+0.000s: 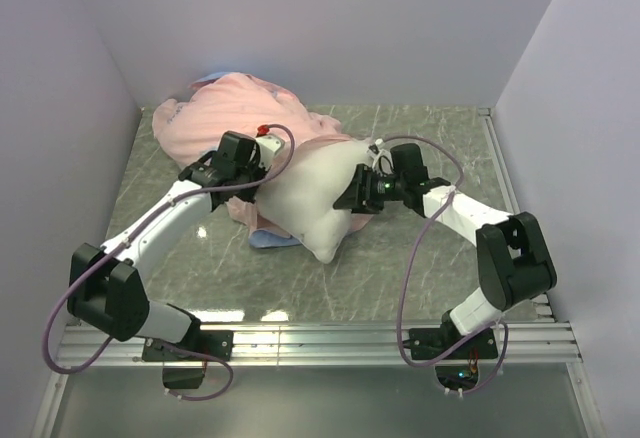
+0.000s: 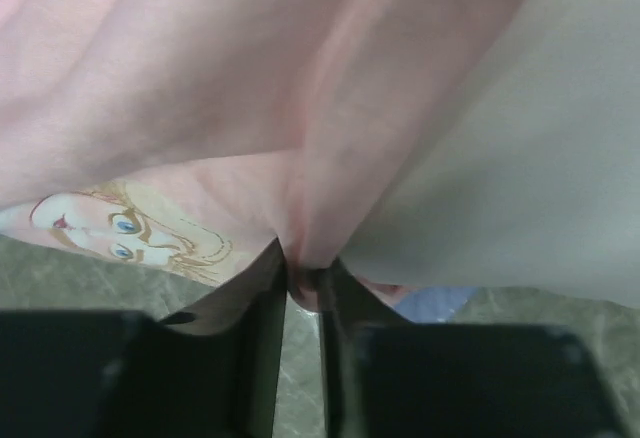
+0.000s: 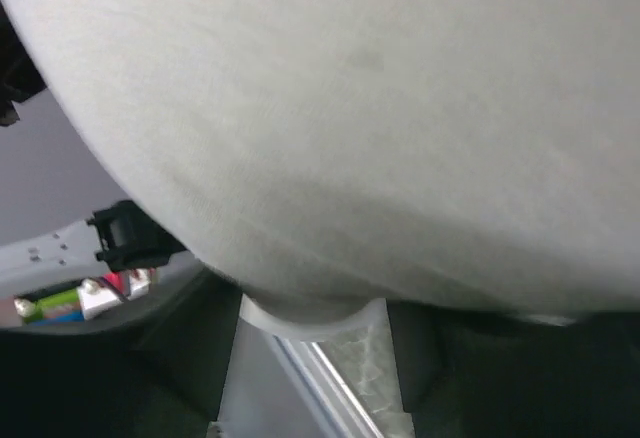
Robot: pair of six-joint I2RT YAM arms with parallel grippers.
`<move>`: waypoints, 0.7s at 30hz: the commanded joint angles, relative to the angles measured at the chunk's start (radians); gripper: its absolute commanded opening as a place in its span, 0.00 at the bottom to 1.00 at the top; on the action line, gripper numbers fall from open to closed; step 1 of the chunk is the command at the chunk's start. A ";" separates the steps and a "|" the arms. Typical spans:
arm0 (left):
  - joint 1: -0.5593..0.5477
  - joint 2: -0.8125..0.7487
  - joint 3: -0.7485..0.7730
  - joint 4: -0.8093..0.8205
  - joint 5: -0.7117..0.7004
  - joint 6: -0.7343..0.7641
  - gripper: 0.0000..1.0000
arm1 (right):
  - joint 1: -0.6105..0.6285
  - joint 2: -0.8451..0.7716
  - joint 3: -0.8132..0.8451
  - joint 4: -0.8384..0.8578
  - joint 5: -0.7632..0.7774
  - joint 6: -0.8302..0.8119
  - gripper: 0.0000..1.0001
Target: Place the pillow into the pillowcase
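Observation:
The plump white pillow (image 1: 310, 196) lies mid-table, its left end over the opening of the pink pillowcase (image 1: 232, 110), which is bunched toward the back left. My left gripper (image 1: 252, 172) is shut on a fold of the pink pillowcase edge (image 2: 303, 276) beside the pillow (image 2: 520, 178). The printed face on the pillowcase (image 2: 120, 230) shows on the underside. My right gripper (image 1: 358, 194) is closing on the pillow's right side. In the right wrist view the pillow (image 3: 360, 108) fills the frame and its edge bulges between my gripper's (image 3: 312, 310) jaws.
A strip of blue cloth (image 1: 268, 240) from the pillowcase sticks out under the pillow's near side. White walls enclose the marble table (image 1: 420, 258) at the back and both sides. A metal rail (image 1: 320, 336) runs along the near edge.

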 commanded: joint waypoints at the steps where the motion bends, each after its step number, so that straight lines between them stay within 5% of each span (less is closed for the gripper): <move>1: -0.001 0.010 0.095 -0.055 0.180 0.024 0.15 | 0.014 0.029 0.008 0.139 -0.031 0.049 0.42; 3: -0.064 0.027 0.137 -0.179 0.335 0.067 0.00 | 0.014 0.057 -0.004 0.219 -0.065 0.146 0.27; 5: -0.186 0.035 0.203 -0.265 0.521 0.114 0.00 | 0.019 0.071 -0.038 0.413 -0.061 0.310 0.00; 10: -0.319 0.076 0.325 -0.374 0.840 0.119 0.00 | 0.066 0.103 -0.018 0.717 0.045 0.638 0.00; 14: -0.330 0.153 0.425 -0.396 1.069 0.145 0.00 | 0.152 0.146 0.002 0.776 0.136 0.752 0.00; 21: -0.287 0.187 0.462 -0.451 1.048 0.217 0.00 | 0.195 0.241 -0.049 0.687 0.202 0.644 0.00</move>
